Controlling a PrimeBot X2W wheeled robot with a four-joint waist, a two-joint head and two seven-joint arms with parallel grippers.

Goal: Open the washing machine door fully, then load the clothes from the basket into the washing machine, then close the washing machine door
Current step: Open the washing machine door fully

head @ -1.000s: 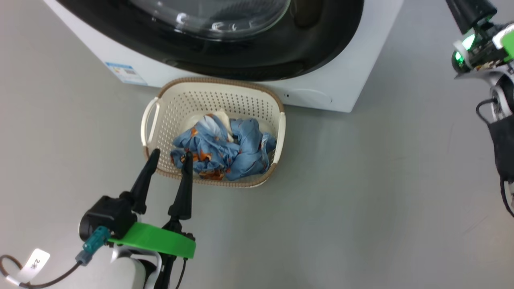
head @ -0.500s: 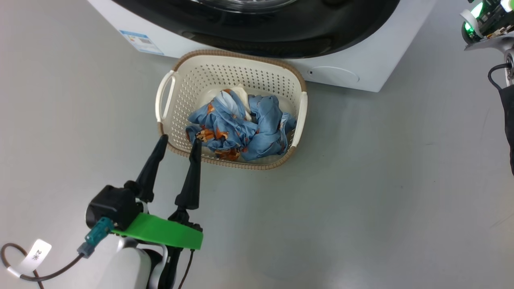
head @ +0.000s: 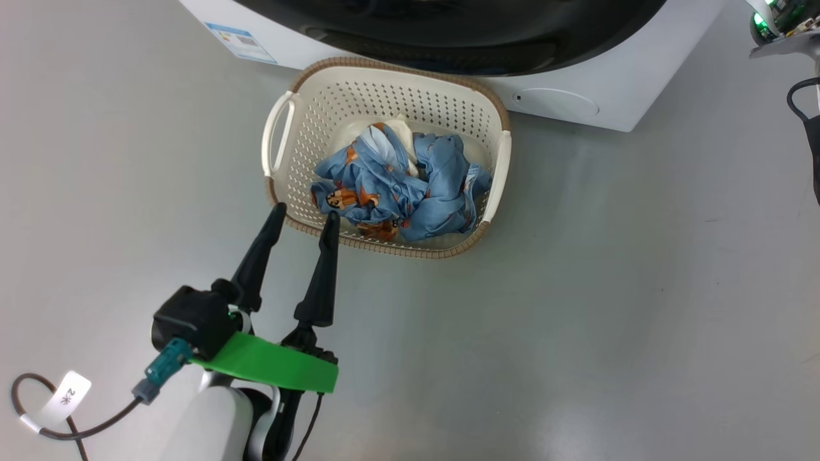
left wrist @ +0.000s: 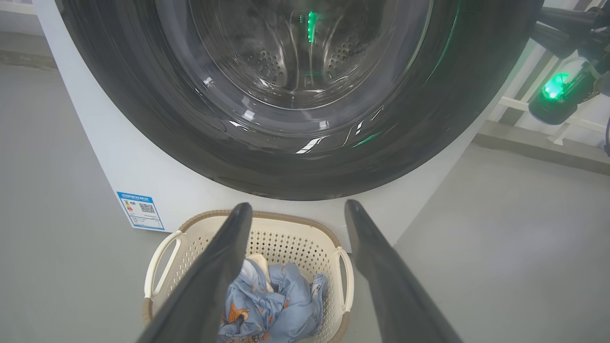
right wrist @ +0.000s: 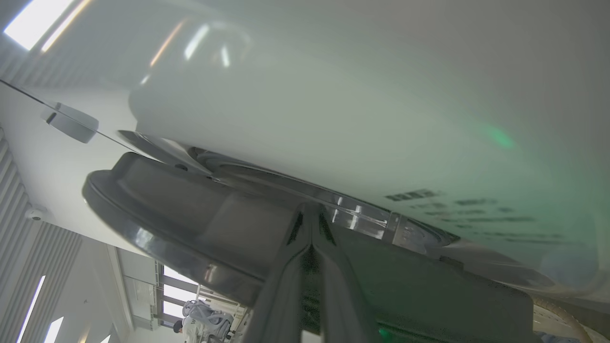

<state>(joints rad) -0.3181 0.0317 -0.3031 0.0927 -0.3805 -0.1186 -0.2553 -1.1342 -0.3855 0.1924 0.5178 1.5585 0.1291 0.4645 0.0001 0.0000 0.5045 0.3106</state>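
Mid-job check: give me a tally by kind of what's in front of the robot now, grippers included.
Washing machine: 1
Door: 1
Basket: 1
Clothes bundle: 1
Grippers: 2 (left gripper open, right gripper shut)
Total: 6

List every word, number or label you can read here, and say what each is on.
"2" plus a star-like mark: white cable tag.
Blue sticker on the washing machine: too small to read.
Dark print on the pale panel, right wrist view: blurred.
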